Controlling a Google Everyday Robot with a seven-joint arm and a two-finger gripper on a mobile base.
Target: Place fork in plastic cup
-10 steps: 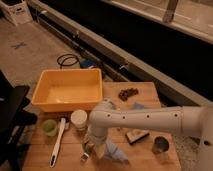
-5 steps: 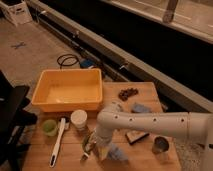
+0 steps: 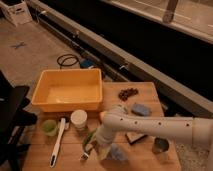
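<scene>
The fork [image 3: 84, 157] is a small silver piece lying on the wooden table [image 3: 150, 90] near its front edge. My gripper [image 3: 96, 146] hangs from the white arm [image 3: 160, 127] that reaches in from the right. It is lowered right over the fork's upper end and stands open, and most of the fork is hidden under it. The plastic cup [image 3: 49, 127], small and translucent green, stands to the left in front of the yellow bin. A white cup [image 3: 78, 119] stands just right of it.
A yellow bin [image 3: 67, 90] fills the back left. A long white brush [image 3: 57, 142] lies left of the gripper and a curved green vegetable [image 3: 89, 137] beside it. A blue cloth [image 3: 118, 152], a metal cup [image 3: 160, 146], a blue sponge [image 3: 141, 109] and a dark cluster [image 3: 127, 93] sit to the right.
The arm has sunk slightly toward the table's front, bringing the gripper lower over the fork. The jaws stand as wide as before. The blue cloth on the table has shifted and bunched up.
</scene>
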